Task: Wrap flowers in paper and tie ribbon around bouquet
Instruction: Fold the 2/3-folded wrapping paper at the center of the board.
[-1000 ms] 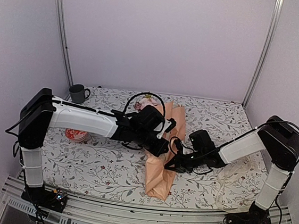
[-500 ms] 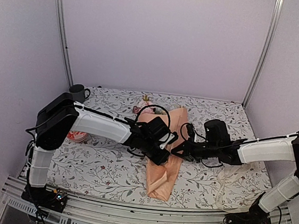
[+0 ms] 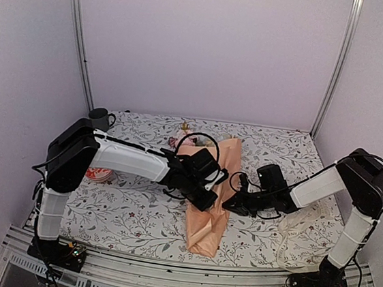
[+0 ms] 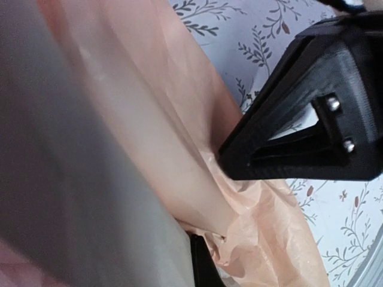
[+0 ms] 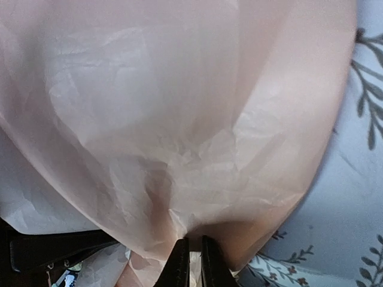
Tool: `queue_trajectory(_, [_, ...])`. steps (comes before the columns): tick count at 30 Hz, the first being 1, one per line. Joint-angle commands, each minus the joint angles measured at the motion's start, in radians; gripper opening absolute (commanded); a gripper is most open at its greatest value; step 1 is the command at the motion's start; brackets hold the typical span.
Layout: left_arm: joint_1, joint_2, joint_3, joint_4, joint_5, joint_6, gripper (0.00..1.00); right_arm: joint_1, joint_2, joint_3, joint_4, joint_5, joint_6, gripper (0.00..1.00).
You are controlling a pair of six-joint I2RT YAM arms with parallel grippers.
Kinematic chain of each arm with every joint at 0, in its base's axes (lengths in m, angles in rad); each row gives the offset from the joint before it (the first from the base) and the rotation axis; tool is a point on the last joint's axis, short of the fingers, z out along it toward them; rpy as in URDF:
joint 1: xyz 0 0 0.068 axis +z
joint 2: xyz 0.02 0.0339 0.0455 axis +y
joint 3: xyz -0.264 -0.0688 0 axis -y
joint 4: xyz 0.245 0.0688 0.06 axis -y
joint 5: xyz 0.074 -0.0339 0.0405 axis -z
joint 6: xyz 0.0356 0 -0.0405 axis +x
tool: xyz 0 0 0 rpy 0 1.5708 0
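Observation:
The peach-orange paper [image 3: 208, 217] lies rolled as a long cone down the middle of the table. The flowers [image 3: 184, 134] poke out of its far end, making the bouquet. My left gripper [image 3: 208, 194] presses on the cone's left side, shut on a fold of the paper [image 4: 179, 149]; only one dark finger [image 4: 203, 269] shows. My right gripper [image 3: 228, 205] meets the cone's right edge. Its fingertips [image 5: 178, 254] are nearly together, slightly open at the paper's edge. The cream-white ribbon [image 3: 290, 231] lies in loose loops at the front right.
A dark mug [image 3: 100, 119] stands at the back left corner. A red-and-white dish [image 3: 97, 173] sits under the left arm. The leaf-patterned tablecloth [image 3: 129, 212] covers the table. Black cables loop over both wrists near the cone.
The right arm has folded back from its reach, and its gripper has slid nearer along the cone's right edge. The left gripper has settled lower onto the cone's left side.

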Motion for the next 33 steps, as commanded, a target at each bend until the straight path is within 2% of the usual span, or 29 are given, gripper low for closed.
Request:
queue_trajectory(1, [-0.033, -0.030, 0.074, -0.045, -0.016, 0.022, 0.00, 0.006, 0.083, -0.047, 0.086, -0.022, 0.058, 0.10])
queue_trajectory(10, [-0.080, 0.029, 0.150, -0.044, 0.048, 0.054, 0.00, 0.017, 0.078, -0.049, 0.128, -0.017, 0.107, 0.09])
queue_trajectory(16, [-0.079, 0.083, 0.146, -0.055, 0.027, 0.065, 0.00, 0.017, 0.006, -0.062, 0.142, -0.012, 0.129, 0.08])
queue_trajectory(23, [-0.078, 0.149, 0.162, -0.138, -0.035, 0.081, 0.00, 0.007, -0.196, -0.130, 0.134, 0.076, 0.189, 0.08])
queue_trajectory(28, [-0.080, 0.160, 0.147, -0.144, -0.051, 0.077, 0.00, 0.000, -0.374, -0.159, 0.038, 0.198, 0.205, 0.09])
queue_trajectory(31, [-0.081, 0.161, 0.152, -0.144, -0.058, 0.080, 0.00, -0.010, -0.481, -0.146, -0.083, 0.294, 0.178, 0.15])
queue_trajectory(33, [-0.081, 0.162, 0.153, -0.144, -0.058, 0.084, 0.00, -0.024, -0.543, -0.111, -0.162, 0.349, 0.136, 0.27])
